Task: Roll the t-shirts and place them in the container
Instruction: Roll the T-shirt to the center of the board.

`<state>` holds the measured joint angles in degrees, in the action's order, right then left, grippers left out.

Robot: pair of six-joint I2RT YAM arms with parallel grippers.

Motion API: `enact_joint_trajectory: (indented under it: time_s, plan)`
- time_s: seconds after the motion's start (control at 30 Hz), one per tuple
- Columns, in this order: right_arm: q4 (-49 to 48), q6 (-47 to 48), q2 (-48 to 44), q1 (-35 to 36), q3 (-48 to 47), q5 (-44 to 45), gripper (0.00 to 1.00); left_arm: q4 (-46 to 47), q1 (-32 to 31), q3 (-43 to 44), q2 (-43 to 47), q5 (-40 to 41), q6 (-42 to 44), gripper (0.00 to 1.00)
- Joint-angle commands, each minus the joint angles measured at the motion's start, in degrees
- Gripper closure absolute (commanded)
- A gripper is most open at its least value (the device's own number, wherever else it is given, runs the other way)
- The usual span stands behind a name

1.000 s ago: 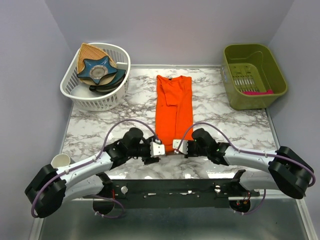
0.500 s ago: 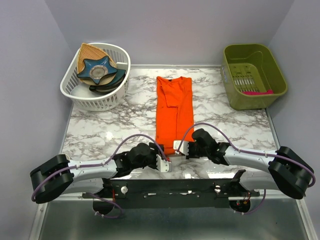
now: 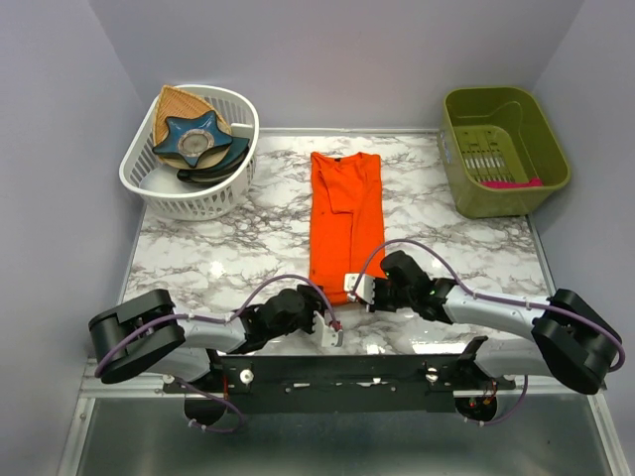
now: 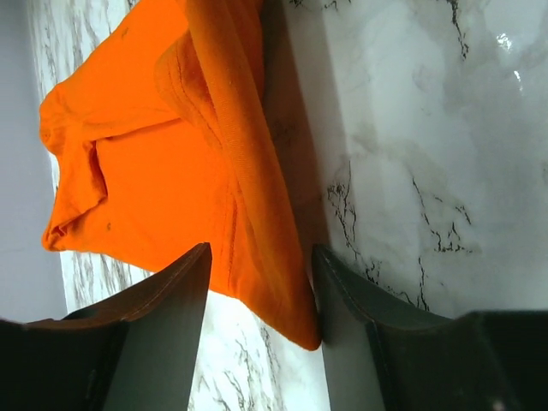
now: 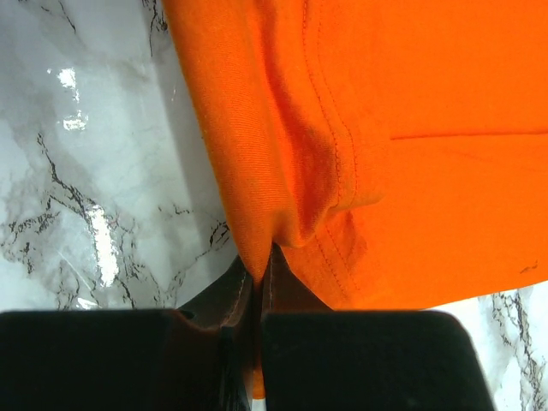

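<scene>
Left gripper [image 3: 334, 329] has been lowered and tilted to the near-left corner of the shirt [image 3: 345, 223], and its arm has been folded in closer to the base. The jaws have been narrowed a little. In the left wrist view they are still parted, with the hem corner lying between them and not pinched, so this side counts as released. This is read as a re-approach for a fresh grab. Right gripper [image 3: 355, 289] has not been moved. It is clenched on the near-right hem, and the fabric is seen bunched and nipped between the fingers in its own wrist view. The shirt is laid flat mid-table as a narrow folded strip, collar at the far end and hem at the near end by both grippers. No roll has been started. Only one corner is secured, so rolling is judged blocked until the left corner is taken too, otherwise a skewed roll is likely. The surface is a glossy marble-pattern table [image 3: 198, 263] with glare patches, probably slick under cloth. A white basket [image 3: 149, 183] is set at far left, holding a blue star dish [image 3: 195, 139] and a tan wedge [image 3: 177, 102]. A green bin [image 3: 496, 203] is set at far right, with something pink [image 3: 516, 182] inside. The cell is closed in by plain lilac walls [image 3: 327, 59].
</scene>
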<state>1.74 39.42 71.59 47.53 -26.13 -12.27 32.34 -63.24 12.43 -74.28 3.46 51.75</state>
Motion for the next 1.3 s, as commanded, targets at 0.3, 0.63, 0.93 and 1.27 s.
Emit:
enact_joint_trajectory:
  time_s: [0.3, 0.63, 0.93, 1.27]
  plan:
    - [5.9, -1.6, 1.2, -0.9, -4.1, -3.2, 0.94, -18.0, 1.9, 6.7, 4.3, -5.5, -2.1, 0.93]
    - [20.1, 3.3, -3.4, -6.3, -8.5, -11.4, 0.95, -55.5, 18.5, 25.1, 3.4, -31.2, -5.2, 1.0]
    - [40.9, 17.3, 5.6, -15.8, -21.6, -24.8, 0.95, -77.9, 25.1, 38.9, -6.7, -43.3, 0.7, 1.0]
    - [65.7, 30.7, 26.6, -21.5, -40.8, -31.5, 0.95, -95.4, 31.9, 55.7, -24.9, -50.8, 7.8, 1.0]
